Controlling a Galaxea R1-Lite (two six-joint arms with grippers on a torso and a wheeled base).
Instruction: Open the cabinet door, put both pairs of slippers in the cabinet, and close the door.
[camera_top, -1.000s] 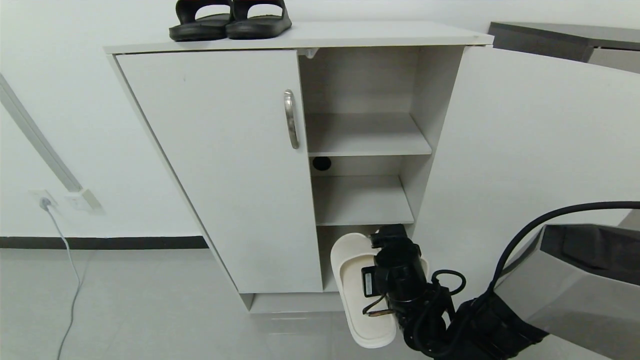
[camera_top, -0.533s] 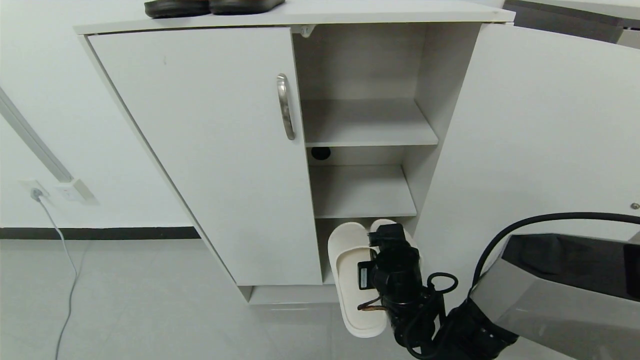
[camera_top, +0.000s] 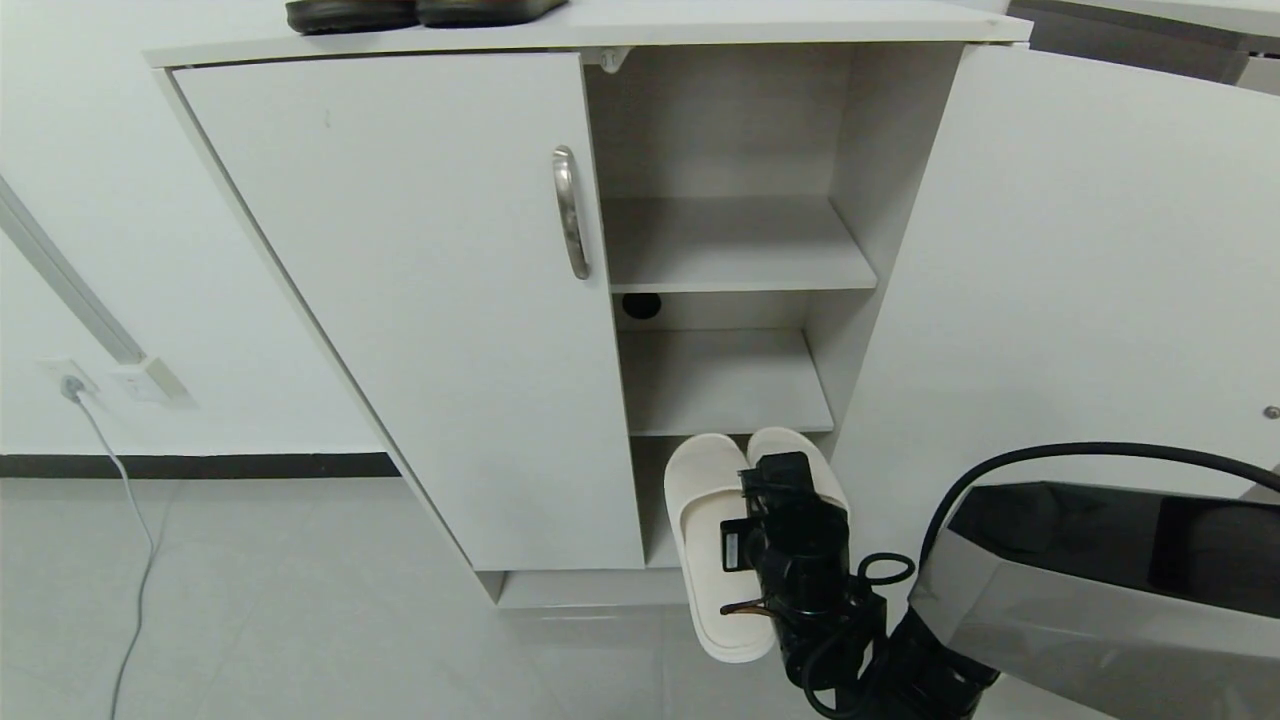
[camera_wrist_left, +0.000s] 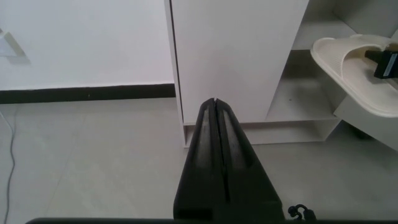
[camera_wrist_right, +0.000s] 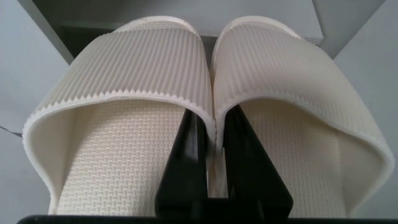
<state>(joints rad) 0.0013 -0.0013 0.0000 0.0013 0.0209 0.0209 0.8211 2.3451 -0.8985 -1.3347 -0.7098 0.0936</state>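
A white cabinet stands with its left door closed and its right door swung open. A pair of white slippers hangs at the mouth of the bottom compartment, toes pointing in, with my right gripper shut on their two inner edges. From the right wrist, the fingers pinch the touching sides of the white slippers. A pair of black slippers rests on the cabinet top. My left gripper is shut with nothing in it, low above the floor in front of the closed door.
Two bare shelves sit above the bottom compartment. The closed door carries a metal handle. A wall socket with a cable is at the far left. Grey floor lies open in front.
The right gripper has carried the white slippers forward, toward the bottom compartment. The head camera shifted too, so the cabinet sits higher in the picture.
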